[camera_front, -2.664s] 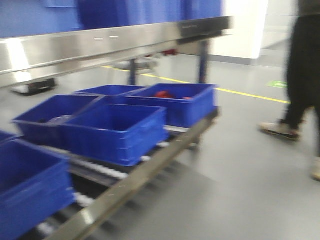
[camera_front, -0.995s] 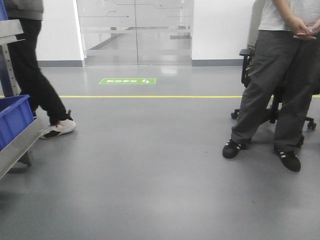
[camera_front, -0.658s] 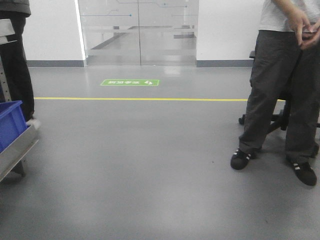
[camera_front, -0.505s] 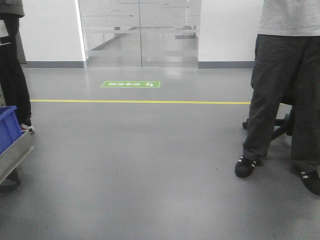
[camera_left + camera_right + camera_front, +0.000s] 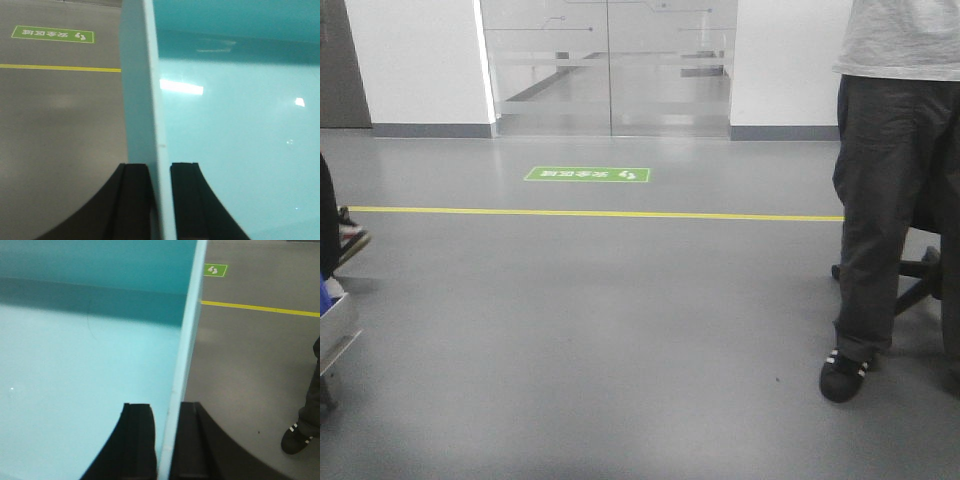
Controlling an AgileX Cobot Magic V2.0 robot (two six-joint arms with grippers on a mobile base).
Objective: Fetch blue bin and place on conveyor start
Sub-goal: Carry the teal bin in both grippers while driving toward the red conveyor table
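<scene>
At the bottom of the left wrist view, the left claw (image 5: 159, 172) is nearly closed. Its two black fingers (image 5: 132, 200) pinch the thin left wall of the blue bin (image 5: 235, 130), one finger outside and one inside. The right wrist view mirrors this: the right claw (image 5: 167, 410) clamps the opposite wall the same way. Between the walls, the pale aqua interior is smooth, with glints of light on its base and nothing visible in the part shown. The bin hangs between both arms above the grey floor (image 5: 620, 330) and does not appear in the front view.

Beyond the bin, a yellow line (image 5: 590, 213) crosses the floor, with a green floor sign (image 5: 586, 174) past it. Frosted glass doors (image 5: 610, 60) stand in the middle of the far wall. A person (image 5: 880, 200) in dark trousers and black shoes stands at the right, near the path. The conveyor start is not in any view.

The step appears to be carrying. Doing it well likely means even pressure from both claws, level arms so the bin does not twist, and steering wide of the person.
</scene>
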